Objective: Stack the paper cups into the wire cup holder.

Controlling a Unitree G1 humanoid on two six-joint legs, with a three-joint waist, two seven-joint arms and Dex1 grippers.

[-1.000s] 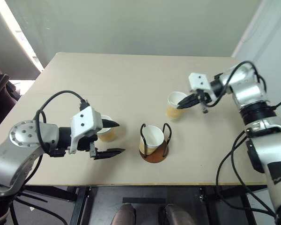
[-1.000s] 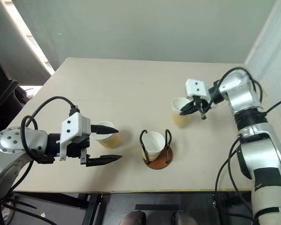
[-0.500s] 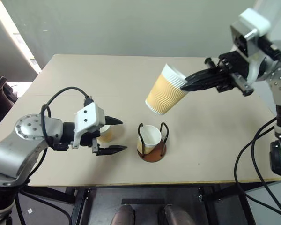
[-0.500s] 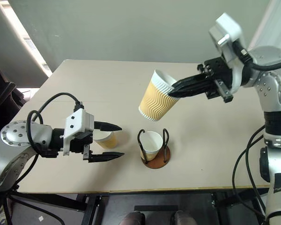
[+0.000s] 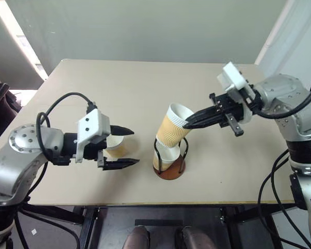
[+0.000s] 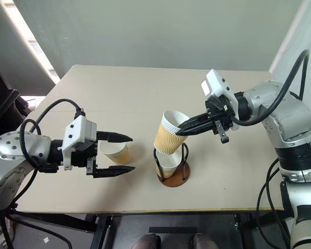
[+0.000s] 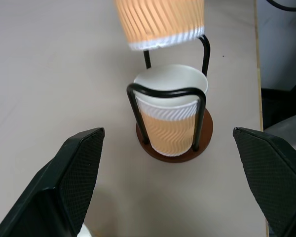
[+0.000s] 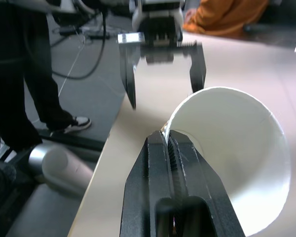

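The wire cup holder stands near the table's front edge with one paper cup upright inside it. My right gripper is shut on the rim of a second paper cup, which hangs tilted with its bottom just above the cup in the holder. In the right wrist view the fingers pinch that cup's white rim. My left gripper is open left of the holder, and a third paper cup stands on the table below it. The left wrist view looks at the holder.
The beige table has a wall behind it and its front edge close to the holder. In the right wrist view a person's legs stand on the floor beside the table, and orange clothing shows beyond it.
My right gripper lifted the cup off the table's right side, swung it left and lowered it over the holder. The left gripper stayed where it was, open.
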